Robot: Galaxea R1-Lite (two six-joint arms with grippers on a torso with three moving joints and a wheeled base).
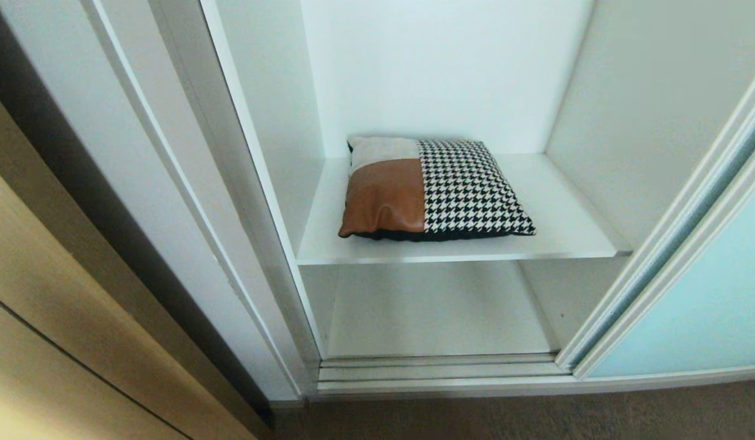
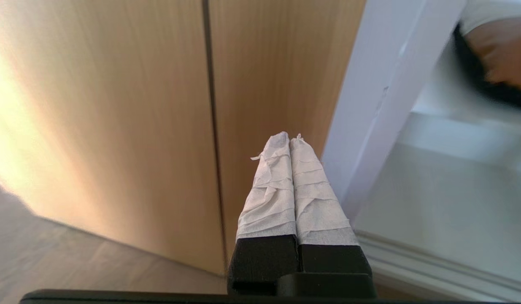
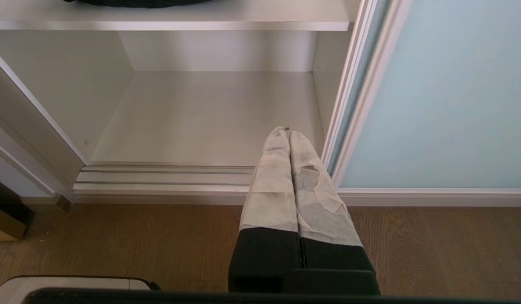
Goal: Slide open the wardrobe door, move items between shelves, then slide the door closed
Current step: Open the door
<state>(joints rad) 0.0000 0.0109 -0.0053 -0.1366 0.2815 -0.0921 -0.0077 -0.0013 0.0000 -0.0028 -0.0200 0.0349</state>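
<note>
Inside, the cushion lay flat on the upper shelf, the sliding wardrobe door pushed aside at right. Both the left gripper and right gripper hung pinched closed, holding nothing.

Left gripper, right gripper: black bases, fingers white-taped (right's tape torn).

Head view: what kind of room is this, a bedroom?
Probably a bedroom or a dressing room, though I can't be sure. There is a built-in white wardrobe with a frosted sliding wardrobe door, a cushion lying on a shelf, and a wood floor.
</note>
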